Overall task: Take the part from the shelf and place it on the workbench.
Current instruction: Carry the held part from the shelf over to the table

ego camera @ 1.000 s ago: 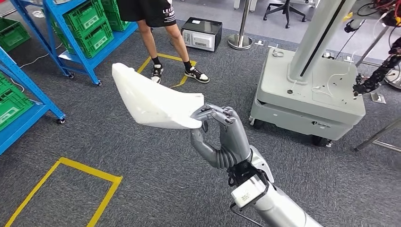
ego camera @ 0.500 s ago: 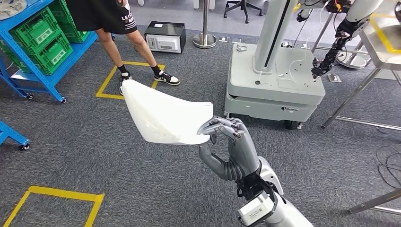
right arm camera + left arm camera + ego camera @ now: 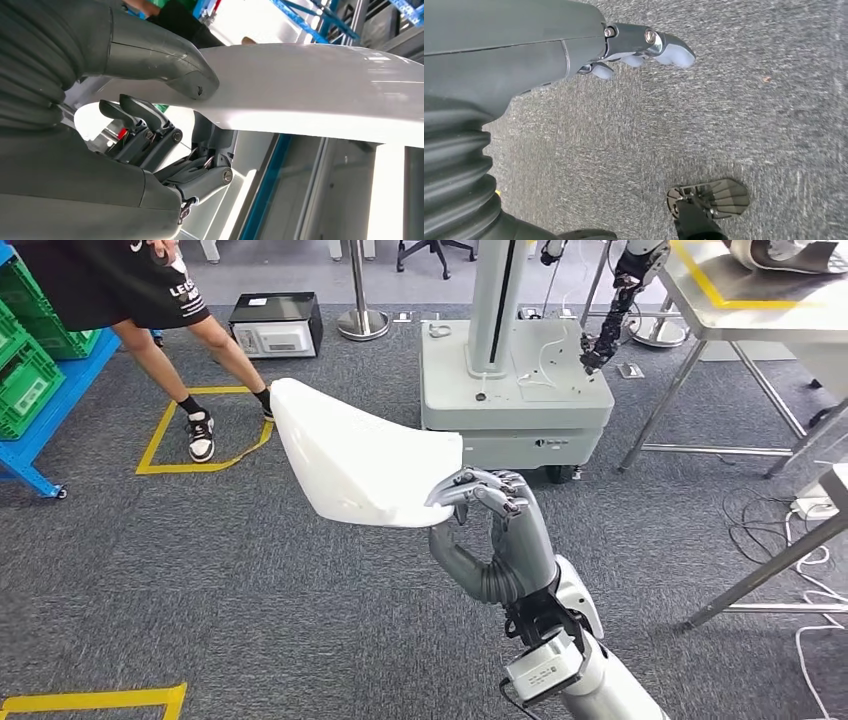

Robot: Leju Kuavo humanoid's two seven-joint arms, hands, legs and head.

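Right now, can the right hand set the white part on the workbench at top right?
Probably not yet. The right hand holds the white part out over carpet; the workbench stands well beyond, past the grey machine base.

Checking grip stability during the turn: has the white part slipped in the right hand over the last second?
No. The white part sits the same way in the right hand, pinched at the same corner. The floor and grey base shifted because the camera turned.

Person [image 3: 130,300] above the waist, beyond frame.
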